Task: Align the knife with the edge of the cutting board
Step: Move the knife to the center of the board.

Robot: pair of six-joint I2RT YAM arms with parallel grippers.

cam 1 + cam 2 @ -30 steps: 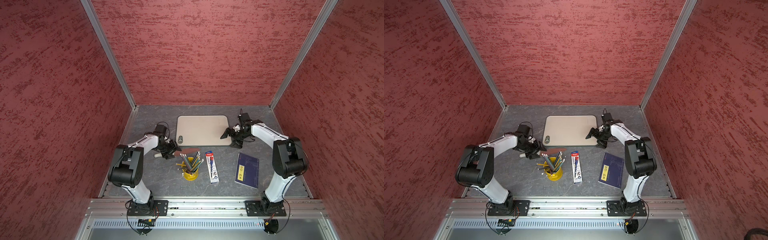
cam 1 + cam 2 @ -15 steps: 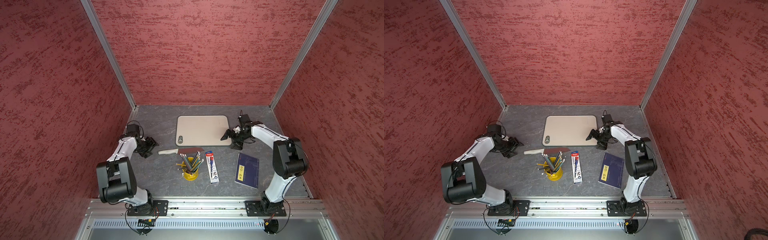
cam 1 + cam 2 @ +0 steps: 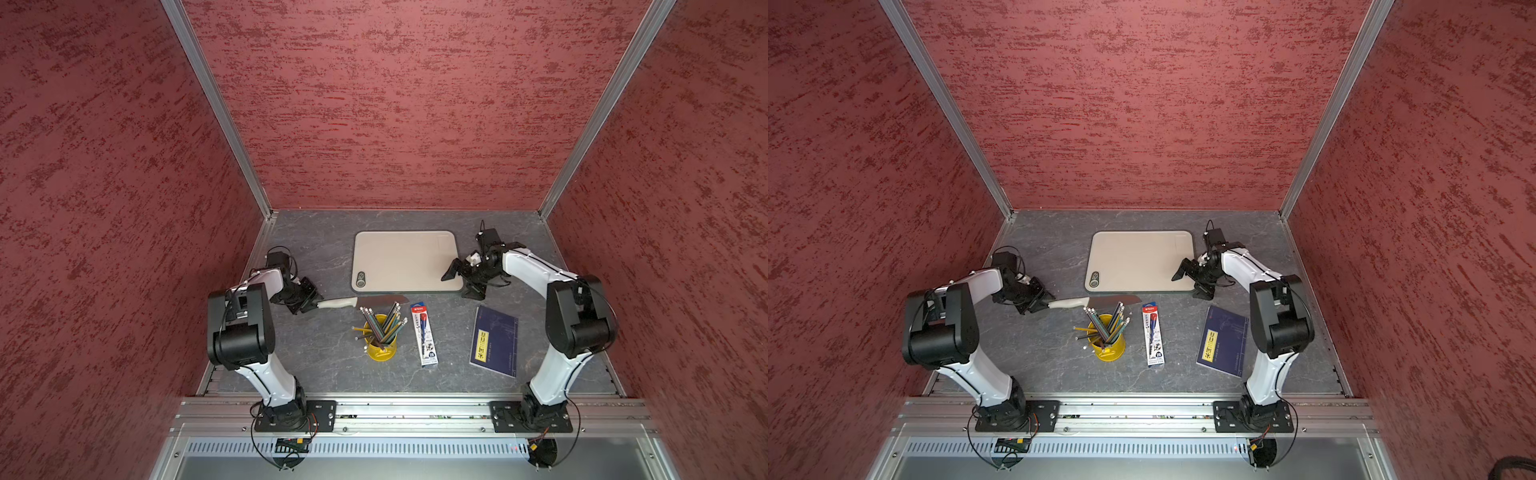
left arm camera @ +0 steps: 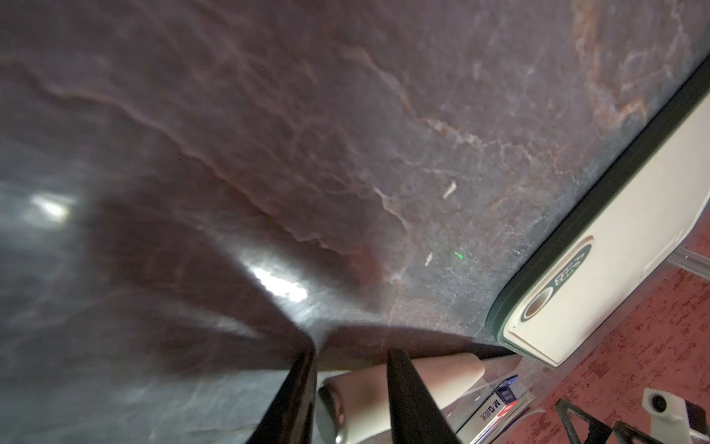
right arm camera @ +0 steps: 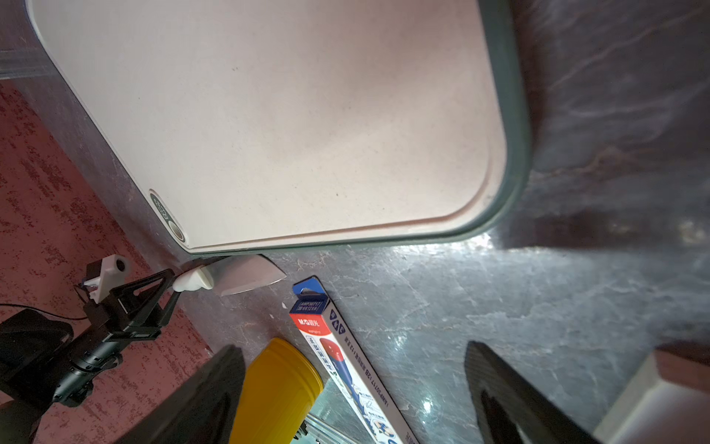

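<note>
My left gripper is closing on the butt end of the knife. In the left wrist view my two dark fingers sit on either side of its off-white handle. The knife lies flat on the grey marbled table, with its handle toward my left arm and its blade pointing toward my right side. It runs roughly parallel to the near long edge of the cutting board, just in front of it, with a narrow strip of table between them.

My right gripper is spread wide and holds nothing. It sits at the board's near right corner, and in both top views one finger shows over the board while the other shows outside its rim.

Nearer my bases stands a yellow cup of pencils, whose tips reach close to the blade. Beside it lie a red-white-blue pen package and a dark blue booklet, both flat on the table.
</note>
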